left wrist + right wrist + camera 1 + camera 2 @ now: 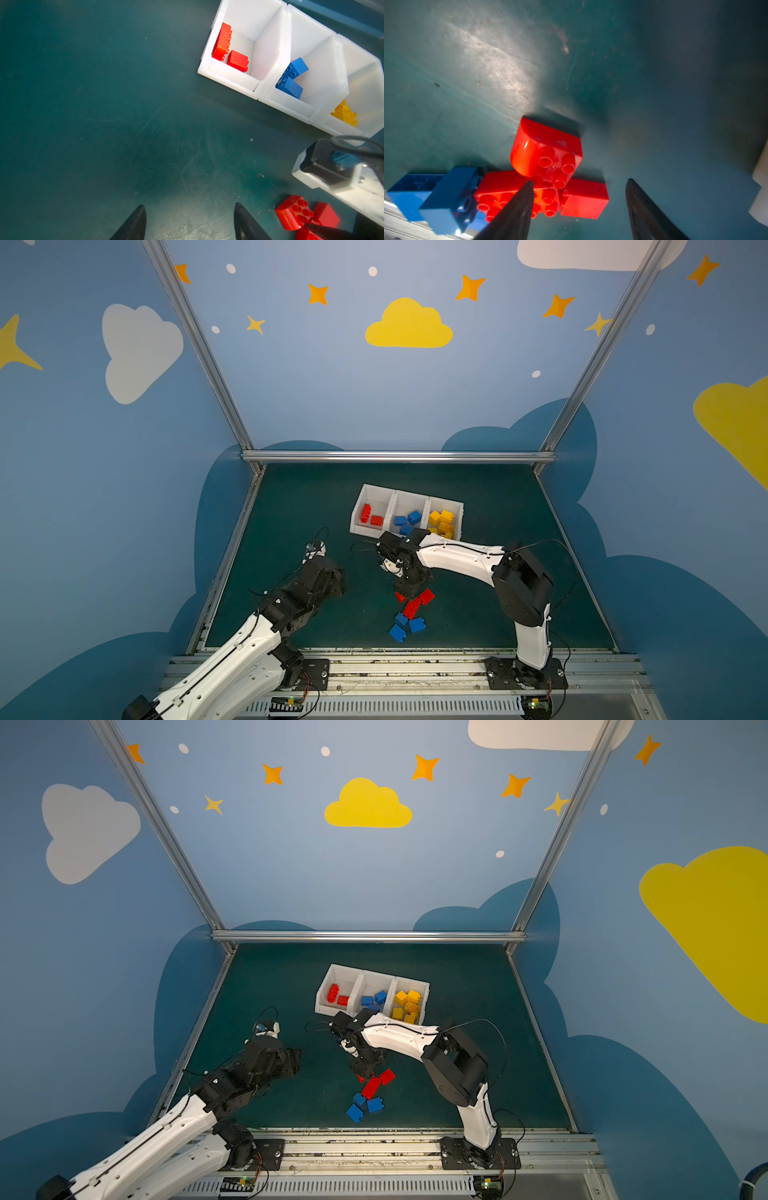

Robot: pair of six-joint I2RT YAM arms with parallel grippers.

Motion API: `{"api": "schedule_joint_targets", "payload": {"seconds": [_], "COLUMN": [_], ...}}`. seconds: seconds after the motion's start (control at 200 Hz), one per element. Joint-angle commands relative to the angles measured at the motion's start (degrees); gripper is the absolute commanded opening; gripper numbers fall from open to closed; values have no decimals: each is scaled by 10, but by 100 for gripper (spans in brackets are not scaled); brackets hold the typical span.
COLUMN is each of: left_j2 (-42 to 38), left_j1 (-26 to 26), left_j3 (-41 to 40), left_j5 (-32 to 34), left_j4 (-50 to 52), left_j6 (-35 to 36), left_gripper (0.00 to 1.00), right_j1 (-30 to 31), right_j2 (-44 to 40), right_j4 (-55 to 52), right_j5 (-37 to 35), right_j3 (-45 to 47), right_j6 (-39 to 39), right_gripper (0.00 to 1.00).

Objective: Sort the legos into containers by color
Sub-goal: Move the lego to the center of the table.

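My left gripper (189, 204) hangs released over bare worktop (83, 104). My right gripper (580, 180), jaws spread and empty, hovers by 3 loose red legos (546, 149); 1 jaw overlaps them, perhaps touching. 3 blue legos (417, 625) crowd alongside. Behind, 3 white containers (411, 499) hold red, blue and yellow.

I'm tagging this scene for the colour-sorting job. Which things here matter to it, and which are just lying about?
Belongs to the job: white bins; sorted bricks inside them; loose red bricks; loose blue bricks; right tool, open, by the reds; left tool, open.
Just there: green mat; metal frame; painted wall.
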State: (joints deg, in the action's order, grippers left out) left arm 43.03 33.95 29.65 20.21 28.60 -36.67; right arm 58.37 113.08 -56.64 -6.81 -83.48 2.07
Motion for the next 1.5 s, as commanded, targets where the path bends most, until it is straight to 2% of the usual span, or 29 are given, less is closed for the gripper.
{"api": "schedule_joint_targets", "payload": {"seconds": [0.0, 0.295, 0.551, 0.701, 1.006, 1.307, 1.492], "left_j2": [-1, -2, -2, -2, -5, -14, -20], "left_j1": [-5, -7, -9, -10, -10, -11, -11], "left_j3": [-7, -10, -10, -10, -12, -12, -16], "left_j5": [7, 8, 6, 7, 5, 7, 7], "left_j4": [-8, -8, -7, -5, -6, 3, 2], "left_j6": [-4, -2, -2, -2, -6, -9, -13], "left_gripper": [67, 67, 67, 67, 67, 67, 67], "right_j1": [6, 0, -32, -15, 7, 11, 10], "right_j2": [15, 38, 42, 5, -36, 11, 34], "right_j4": [-7, -12, -16, 2, 12, 5, 12], "right_j5": [5, -18, 1, 21, 26, -34, -34], "right_j3": [-18, -46, -78, -32, 24, -6, -40], "right_j6": [7, -20, -56, -21, -11, -29, -38], "right_gripper": [70, 69, 68, 68, 68, 68, 68]}}
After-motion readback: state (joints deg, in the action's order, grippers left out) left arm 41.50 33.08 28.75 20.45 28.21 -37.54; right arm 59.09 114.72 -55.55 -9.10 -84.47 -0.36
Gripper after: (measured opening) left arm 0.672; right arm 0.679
